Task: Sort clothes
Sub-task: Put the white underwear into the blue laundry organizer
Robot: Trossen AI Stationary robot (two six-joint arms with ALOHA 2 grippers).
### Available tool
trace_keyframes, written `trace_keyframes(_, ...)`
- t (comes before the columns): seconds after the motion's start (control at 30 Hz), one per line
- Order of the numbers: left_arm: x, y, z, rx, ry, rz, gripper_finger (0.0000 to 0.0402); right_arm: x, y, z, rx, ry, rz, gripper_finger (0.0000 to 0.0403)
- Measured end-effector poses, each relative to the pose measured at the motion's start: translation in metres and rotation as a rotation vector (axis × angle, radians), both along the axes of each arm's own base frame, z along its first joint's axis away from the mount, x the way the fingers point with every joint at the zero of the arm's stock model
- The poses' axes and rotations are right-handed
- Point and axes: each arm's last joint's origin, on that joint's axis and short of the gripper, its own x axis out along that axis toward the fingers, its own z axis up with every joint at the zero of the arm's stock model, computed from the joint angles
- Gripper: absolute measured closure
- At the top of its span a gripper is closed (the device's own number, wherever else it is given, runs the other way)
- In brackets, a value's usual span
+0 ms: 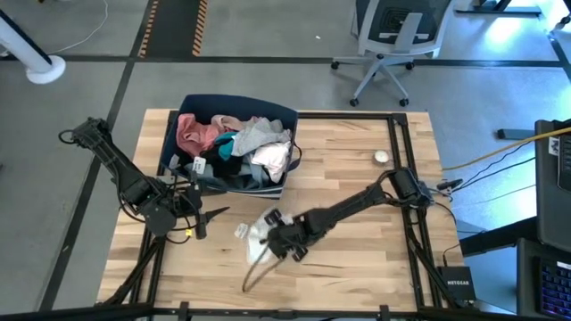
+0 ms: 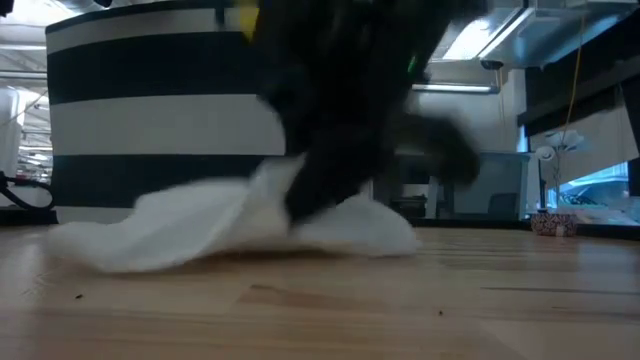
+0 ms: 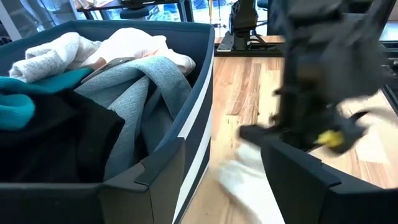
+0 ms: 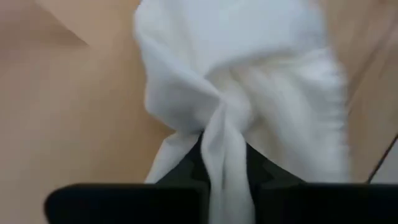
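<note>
While most of the clothes (image 1: 234, 143) sit heaped in the navy striped bin (image 1: 287, 116), sorting looks barely begun: only one white piece (image 1: 252, 234) lies out on the wooden table (image 1: 357, 259). Left of the bin's front corner, the left gripper (image 1: 198, 219) hovers well above the table with nothing between its fingers; they appear parted, though motion blur in the left wrist view makes this a soft call. Inside the bin, pink (image 1: 194, 132), teal (image 3: 18, 107), black (image 3: 56, 140) and grey (image 3: 134, 93) pieces are piled together, unsorted. In front of the bin, right of the left gripper, the right gripper (image 1: 278, 237) is down at the table, its fingers pinched on a bunched fold of the white piece, as the right wrist view shows. Judgement: one garment extracted and in hand; everything remaining in the bin is yet to be pulled and placed.
</note>
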Motion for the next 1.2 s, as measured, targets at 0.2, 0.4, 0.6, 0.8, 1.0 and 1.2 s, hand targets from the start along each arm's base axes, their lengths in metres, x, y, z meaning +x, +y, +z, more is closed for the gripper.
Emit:
trace_keyframes(0.2, 0.000, 0.000, 0.000, 0.000, 0.000, 0.000, 0.0194, -0.010, 0.020, 0.064, -0.066, -0.091, 0.015, 0.0345)
trace_keyframes(0.4, 0.000, 0.000, 0.000, 0.000, 0.000, 0.000, 0.0194, -0.017, 0.025, 0.134, -0.145, -0.219, 0.019, 0.0371)
trace_keyframes(0.6, 0.000, 0.000, 0.000, 0.000, 0.000, 0.000, 0.0194, -0.017, 0.015, 0.210, -0.264, -0.411, 0.007, 0.0360)
trace_keyframes(0.8, 0.000, 0.000, 0.000, 0.000, 0.000, 0.000, 0.0194, -0.014, -0.018, 0.277, -0.403, -0.599, -0.067, 0.0360)
trace_keyframes(1.0, 0.000, 0.000, 0.000, 0.004, 0.001, -0.002, 0.0194, -0.004, -0.081, 0.295, -0.449, -0.628, -0.240, 0.0362)
trace_keyframes(1.2, 0.000, 0.000, 0.000, 0.008, 0.003, -0.005, 0.0194, 0.016, -0.137, 0.265, -0.351, -0.554, -0.397, 0.0343)
